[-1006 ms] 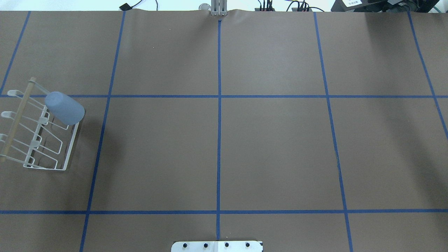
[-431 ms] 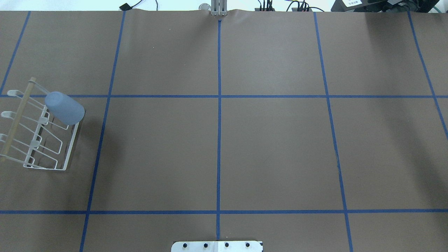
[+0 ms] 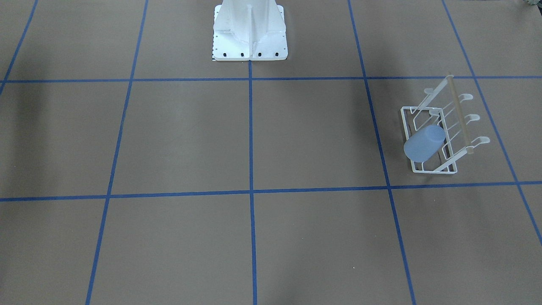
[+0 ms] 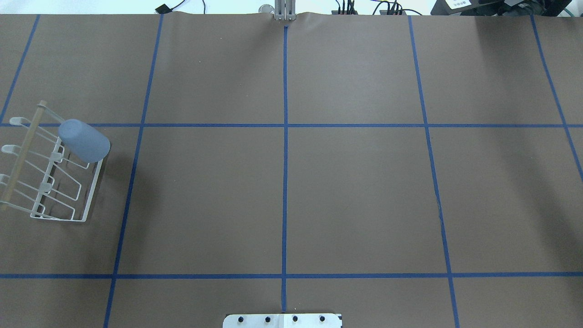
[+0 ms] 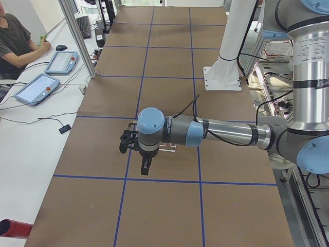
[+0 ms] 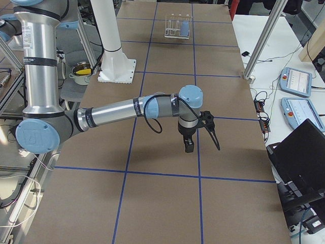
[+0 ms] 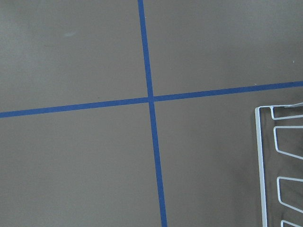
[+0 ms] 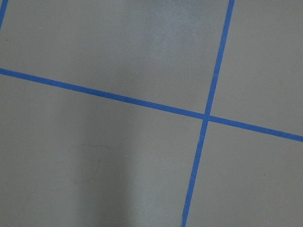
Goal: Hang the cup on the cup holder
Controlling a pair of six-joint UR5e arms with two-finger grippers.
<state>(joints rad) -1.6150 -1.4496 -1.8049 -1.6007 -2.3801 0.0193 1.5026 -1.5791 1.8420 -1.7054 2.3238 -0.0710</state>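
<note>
Standing at the table ends, I see the left gripper (image 5: 146, 164) hanging from its outstretched arm over the table (image 4: 355, 196), and the right gripper (image 6: 189, 144) hanging the same way far off on the other side. From these side angles I cannot tell how wide either pincer stands, though nothing shows held in either one. The left wrist camera looks straight down on a crossing of blue tape lines (image 7: 150, 98) with only a corner of the cup holder (image 7: 259, 156) at its edge, so that arm is off to the side of the rack, not over it. The cup (image 4: 84, 140) sits on the cup holder (image 4: 59, 219) at the end farthest from the robot, tilted, its closed bottom up toward the wooden bar (image 4: 23, 155) and its mouth down toward the base frame. Over the last second nothing here has shifted: cup and rack lie exactly as they did, with no slip or wobble. I would judge the hanging done and the cup settled. The brown table cover is flat, matte and gridded with tape. An operator (image 5: 15, 36) sits beside the table near two pendants (image 5: 60, 62).
</note>
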